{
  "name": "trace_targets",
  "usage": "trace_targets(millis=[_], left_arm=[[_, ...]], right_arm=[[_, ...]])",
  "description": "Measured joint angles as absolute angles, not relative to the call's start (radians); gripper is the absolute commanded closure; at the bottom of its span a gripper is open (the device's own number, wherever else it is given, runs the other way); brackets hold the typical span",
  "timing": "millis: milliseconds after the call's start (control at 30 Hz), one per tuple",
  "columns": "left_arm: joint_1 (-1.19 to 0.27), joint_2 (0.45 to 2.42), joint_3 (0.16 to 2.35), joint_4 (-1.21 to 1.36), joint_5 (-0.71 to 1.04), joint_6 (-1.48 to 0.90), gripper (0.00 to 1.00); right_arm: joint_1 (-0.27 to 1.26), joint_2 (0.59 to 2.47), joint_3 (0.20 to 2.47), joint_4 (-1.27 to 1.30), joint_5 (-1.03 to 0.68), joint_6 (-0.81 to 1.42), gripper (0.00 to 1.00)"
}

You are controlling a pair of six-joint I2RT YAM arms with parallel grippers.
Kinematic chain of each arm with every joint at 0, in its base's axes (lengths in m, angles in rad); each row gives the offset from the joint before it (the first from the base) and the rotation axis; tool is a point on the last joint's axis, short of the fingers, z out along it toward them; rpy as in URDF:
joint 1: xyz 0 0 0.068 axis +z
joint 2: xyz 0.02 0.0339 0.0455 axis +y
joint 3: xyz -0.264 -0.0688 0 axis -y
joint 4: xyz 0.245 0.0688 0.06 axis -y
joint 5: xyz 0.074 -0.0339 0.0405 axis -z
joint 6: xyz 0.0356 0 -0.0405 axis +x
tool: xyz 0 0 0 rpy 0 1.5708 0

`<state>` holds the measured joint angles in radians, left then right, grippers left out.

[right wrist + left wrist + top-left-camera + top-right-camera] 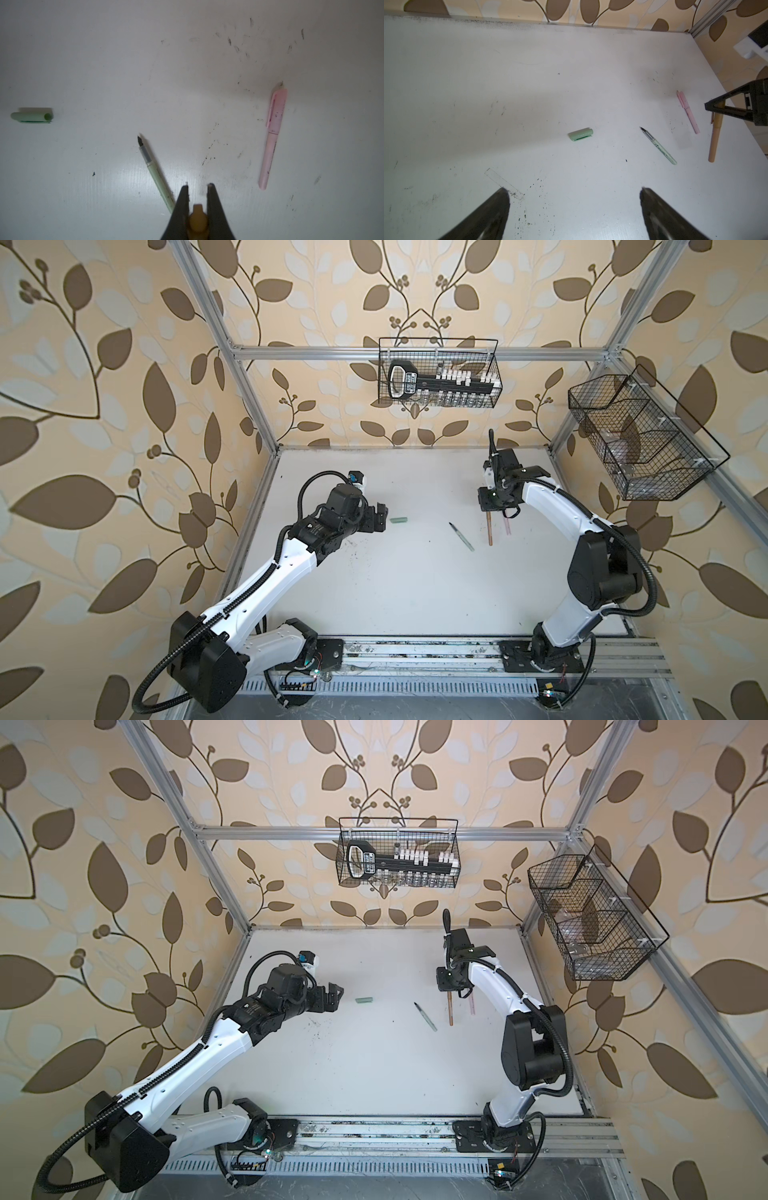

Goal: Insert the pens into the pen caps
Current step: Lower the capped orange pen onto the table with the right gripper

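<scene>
I'm working over a scuffed white table (pixel 395 593) inside a metal frame, leaf-patterned wallpaper (pixel 104 448) all round. In both top views the left gripper (pixel 384 516) hangs high above the table, seen just beside the green cap (pixel 399 519), not touching it. The green pen (pixel 462 536) lies well apart toward the middle, and the right gripper (pixel 488 512) carries the tan pen (pixel 489 529), with the pink pen (pixel 507 526) on the table just beside. From the left wrist, my left gripper (pixel 574 191) is spread wide with nothing between its fingers. The green cap (pixel 580 134) lies ahead on its side, and the green pen (pixel 659 146) has its dark nib bare. The pink pen (pixel 688 112) lies capped, and the tan pen (pixel 715 139) hangs from the other arm's pinch, gripped at what looks like its capped end. I can't tell whether its low end touches the table. From the right wrist, the right gripper (pixel 197 187) is nearly closed around the tan pen (pixel 197 222), and the open mouth of the green cap (pixel 31 117) faces roughly toward the green pen (pixel 158 176). My read is that pink and tan are done and only the green pair is left. The tan pen needs setting down, then cap and pen picked up and joined.
</scene>
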<state>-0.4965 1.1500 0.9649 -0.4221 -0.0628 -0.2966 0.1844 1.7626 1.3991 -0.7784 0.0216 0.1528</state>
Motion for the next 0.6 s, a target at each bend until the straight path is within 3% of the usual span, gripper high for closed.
trace_targets(millis=[233,600], left_arm=[[-0.496,1.158,0.965,-0.445,-0.059,-0.297,0.01],[-0.496,1.134,0.957,-0.457,-0.078,-0.302,0.01]], right_arm=[[0.164,1.919,1.474,-0.771,0.013,0.134,1.0],[0.15,2.02,1.554,-0.723,-0.009,0.129,1.0]])
